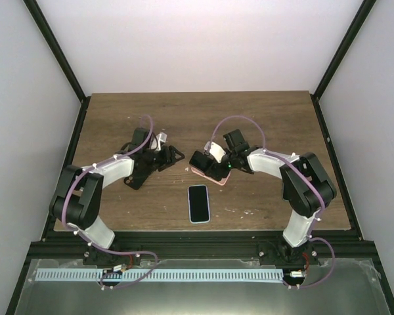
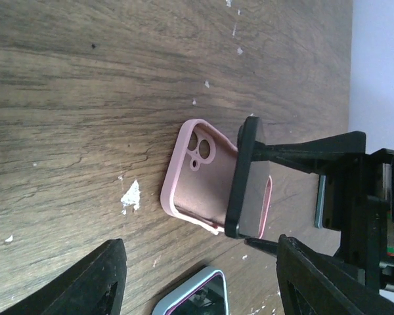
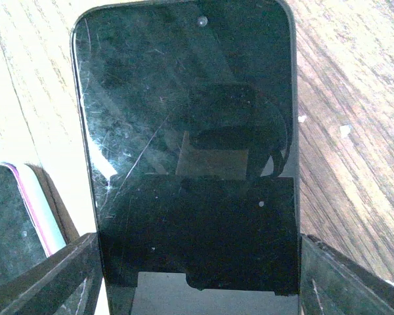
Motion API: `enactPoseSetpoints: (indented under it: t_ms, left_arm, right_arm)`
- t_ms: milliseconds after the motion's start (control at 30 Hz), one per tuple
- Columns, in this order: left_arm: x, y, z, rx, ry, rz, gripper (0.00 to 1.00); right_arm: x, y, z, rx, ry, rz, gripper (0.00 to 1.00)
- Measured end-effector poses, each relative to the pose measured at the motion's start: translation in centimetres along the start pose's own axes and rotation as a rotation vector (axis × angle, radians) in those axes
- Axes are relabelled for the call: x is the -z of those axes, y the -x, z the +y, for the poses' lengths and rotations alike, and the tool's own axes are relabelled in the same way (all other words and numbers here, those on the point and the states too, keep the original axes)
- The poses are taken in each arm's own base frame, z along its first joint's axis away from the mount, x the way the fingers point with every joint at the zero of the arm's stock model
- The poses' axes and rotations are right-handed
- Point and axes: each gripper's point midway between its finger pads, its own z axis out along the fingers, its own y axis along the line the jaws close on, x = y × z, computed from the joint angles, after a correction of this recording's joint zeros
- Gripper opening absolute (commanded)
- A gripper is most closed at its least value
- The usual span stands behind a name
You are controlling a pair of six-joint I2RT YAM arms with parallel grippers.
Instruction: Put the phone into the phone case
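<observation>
The left gripper (image 1: 176,155) hovers low over the wooden table (image 1: 249,111). Its two fingers (image 2: 92,282) stand wide apart with nothing between them, and neither touches anything. Ahead of those fingertips, a short way off across bare wood, lies the pink case (image 2: 200,187). The end with the camera cut-outs points away from the right gripper's fingers, and its raised rim shows along the near edge. Below and between the left fingers in the left wrist view, the corner of a second phone (image 1: 198,203) shows. It sits in a pale case flat on the table, apart from both grippers and closer to the arm bases than either pair of fingertips. The right gripper (image 1: 205,164) reaches in from the other side, and the phone it holds is seen across the far half of the pink case. Its fingers (image 3: 49,275) hold the phone (image 3: 190,131) by its long edges, one finger on each side. The dark, scratched screen faces the wrist camera, and the top end sticks out well past the fingertips. The phone is directly at the pink case, but I cannot tell whether it already touches the case or sits partly in it.
</observation>
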Motion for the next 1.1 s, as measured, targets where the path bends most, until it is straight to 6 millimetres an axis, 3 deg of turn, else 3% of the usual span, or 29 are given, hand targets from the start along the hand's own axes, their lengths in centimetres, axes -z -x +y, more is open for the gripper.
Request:
enactPoseSetpoints:
  t_ms: [633, 1100]
  left_arm:
    - [-2.1, 0.5, 0.2, 0.024, -0.035, 0.040, 0.55]
    - [-5.8, 0.2, -0.5, -0.045, -0.028, 0.102, 0.40]
  right_arm:
    - [-0.6, -0.7, 0.4, -0.030, -0.017, 0.043, 0.69]
    - [-0.6, -1.2, 0.0, -0.060, -0.045, 0.066, 0.79]
